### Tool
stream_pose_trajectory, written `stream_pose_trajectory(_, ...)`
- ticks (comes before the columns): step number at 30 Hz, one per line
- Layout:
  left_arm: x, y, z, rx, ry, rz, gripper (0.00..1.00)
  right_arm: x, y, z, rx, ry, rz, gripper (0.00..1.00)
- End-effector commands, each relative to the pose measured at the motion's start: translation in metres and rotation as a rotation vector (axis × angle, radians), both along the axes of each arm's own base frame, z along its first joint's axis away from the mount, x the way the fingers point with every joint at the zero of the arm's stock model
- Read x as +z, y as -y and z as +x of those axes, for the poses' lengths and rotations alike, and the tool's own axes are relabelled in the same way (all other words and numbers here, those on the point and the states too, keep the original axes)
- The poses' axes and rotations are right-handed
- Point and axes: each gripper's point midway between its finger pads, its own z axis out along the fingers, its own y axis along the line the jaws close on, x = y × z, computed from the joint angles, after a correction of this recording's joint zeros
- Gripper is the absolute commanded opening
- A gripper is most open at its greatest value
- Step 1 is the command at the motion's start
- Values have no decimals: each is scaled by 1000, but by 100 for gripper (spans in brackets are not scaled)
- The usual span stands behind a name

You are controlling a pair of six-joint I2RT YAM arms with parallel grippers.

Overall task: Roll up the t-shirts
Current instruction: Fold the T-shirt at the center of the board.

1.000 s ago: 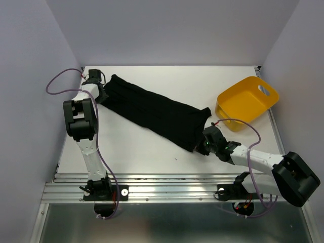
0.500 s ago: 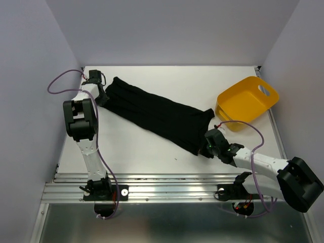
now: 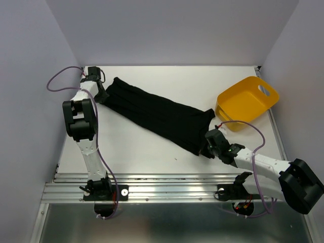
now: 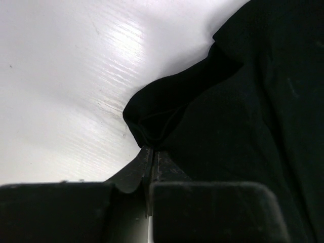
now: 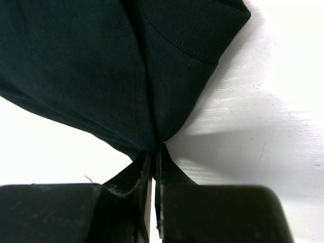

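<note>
The black t-shirt [image 3: 157, 114], folded into one long strip, lies slantwise across the white tabletop [image 3: 147, 152], running from about 10 o'clock down toward 4 o'clock. Each end is pinched. The left claw [image 3: 103, 95] is closed tight on a bunched corner of cloth at the 10 o'clock end. The right claw [image 3: 206, 148] is clamped just as narrowly on the hem at the 4 o'clock end. Both wrist views show the fingers pressed together with fabric caught between them.

Over the last second the right arm has drawn back a little toward 5 o'clock, taking its end of the strip with it. The left claw has edged slightly toward 11 o'clock. The strip now looks straighter and flatter along its length, with less slack near the right claw than a second ago.

This reads as tensioning and smoothing the folded strip, so rolling proper has not begun and no coil is visible at either end. The next move probably means releasing one end and turning it over onto the strip. The yellow plastic tub [image 3: 238, 119] stands apart at about 3 o'clock, holding nothing that can be seen.
</note>
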Motion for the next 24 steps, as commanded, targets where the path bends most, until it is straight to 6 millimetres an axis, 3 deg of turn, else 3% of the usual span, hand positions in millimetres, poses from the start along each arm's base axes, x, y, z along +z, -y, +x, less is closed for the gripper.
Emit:
stream_pose_trajectory(1,39,-15,19,9,95,57,13,-19,24,-14,-17,-53,-119,1)
stream_pose_trajectory(4,35,-17,17,16,82,64,32,-19,25,-14,-13,-49,-126,1)
stream_pose_trajectory(13,58,-28,20,56,120,107,33,-19,26,-14,-13,-51,-130,1)
stream_pose_trajectory(20,71,-8,23,-3,198,28,34,-17,25,-13,-12,-47,-133,1)
stream_pose_trajectory(22,68,2,26,-32,207,-20,54,-18,25,-12,-9,-49,-139,1)
stream_pose_trajectory(24,67,6,30,-43,215,-41,63,-17,24,-11,-6,-47,-141,1)
